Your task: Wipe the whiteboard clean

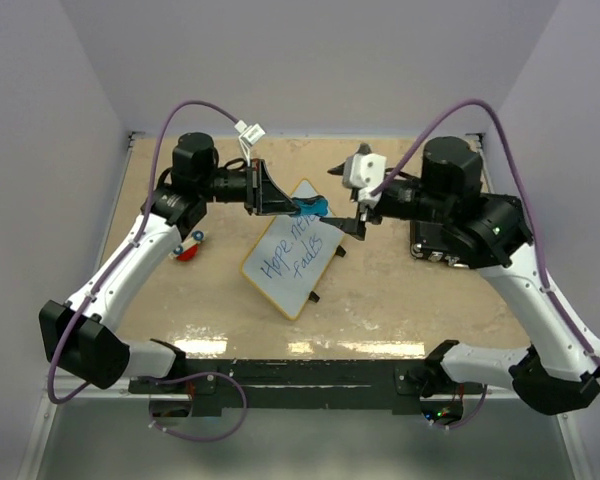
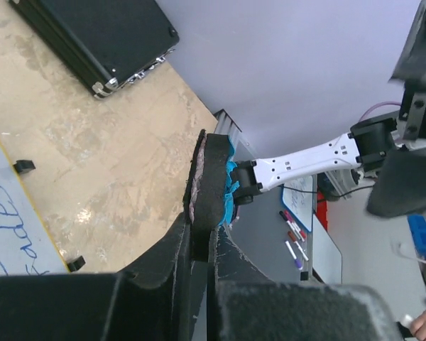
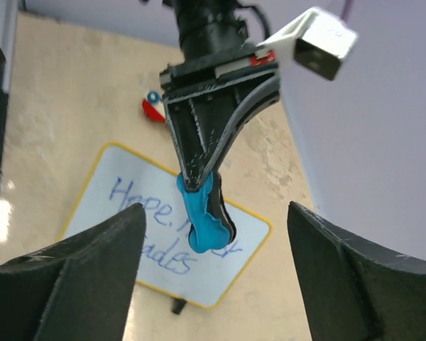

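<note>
Over whiteboard (image 1: 290, 262) — left gripper (image 3: 196, 181) clamped on blue eraser (image 3: 201, 222); right gripper (image 3: 213, 280) spread wide, holding nothing.

Covered, cropped and unclear parts

From above, the blue eraser (image 1: 312, 208) and the left gripper (image 1: 300, 206) covered part of the whiteboard (image 1: 292, 262) just short of its far corner, the right arm (image 1: 500, 240) hid most of the black case (image 1: 432, 250), and a red, white and blue thing (image 1: 187, 249) beside the left arm (image 1: 130, 260) was too small to identify. The left wrist view cropped the whiteboard to its last letters. In the right wrist view the eraser masked the middle of the writing, and the fingers (image 3: 71, 284) of the right gripper (image 3: 214, 212) were blurred and cut off at the bottom.
</note>
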### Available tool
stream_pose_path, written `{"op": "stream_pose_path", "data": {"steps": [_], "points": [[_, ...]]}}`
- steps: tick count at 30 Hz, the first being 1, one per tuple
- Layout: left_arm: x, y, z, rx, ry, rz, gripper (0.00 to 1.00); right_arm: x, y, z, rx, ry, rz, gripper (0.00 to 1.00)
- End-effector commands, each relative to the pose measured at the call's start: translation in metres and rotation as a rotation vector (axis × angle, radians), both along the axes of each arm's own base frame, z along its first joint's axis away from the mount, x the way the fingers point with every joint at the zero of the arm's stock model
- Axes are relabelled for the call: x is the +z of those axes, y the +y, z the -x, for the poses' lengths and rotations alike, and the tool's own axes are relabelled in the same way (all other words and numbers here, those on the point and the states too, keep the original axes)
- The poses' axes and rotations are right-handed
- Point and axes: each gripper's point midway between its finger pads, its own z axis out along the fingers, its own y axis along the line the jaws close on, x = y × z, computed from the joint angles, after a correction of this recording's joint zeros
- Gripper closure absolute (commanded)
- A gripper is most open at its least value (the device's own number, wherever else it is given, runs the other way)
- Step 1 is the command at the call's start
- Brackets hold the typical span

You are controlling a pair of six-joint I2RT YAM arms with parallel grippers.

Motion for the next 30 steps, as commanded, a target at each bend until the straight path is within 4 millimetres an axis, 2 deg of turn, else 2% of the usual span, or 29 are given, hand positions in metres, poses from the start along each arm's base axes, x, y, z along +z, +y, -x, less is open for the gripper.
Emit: {"op": "stream_pose_path", "data": {"steps": [1,7,13,18,24,30], "points": [[0.009,0.007,-0.005,0.067,-0.031,-0.04,1.0,-0.033,0.007,-0.018,-0.019,-0.142,0.225,0.22],[0.006,0.008,-0.006,0.076,-0.025,-0.052,1.0,-0.054,0.019,-0.026,-0.035,-0.202,0.333,0.34],[0.006,0.009,-0.008,0.087,-0.024,-0.055,1.0,-0.074,0.023,-0.031,-0.031,-0.215,0.419,0.43],[0.005,0.008,-0.007,0.086,-0.021,-0.055,1.0,-0.083,0.025,-0.033,-0.026,-0.209,0.453,0.44],[0.005,0.007,-0.009,0.084,-0.01,-0.049,1.0,-0.094,0.03,-0.026,0.03,-0.166,0.469,0.42],[0.004,0.006,-0.006,0.072,-0.001,-0.047,1.0,-0.095,0.035,-0.027,0.025,-0.151,0.449,0.43]]}}
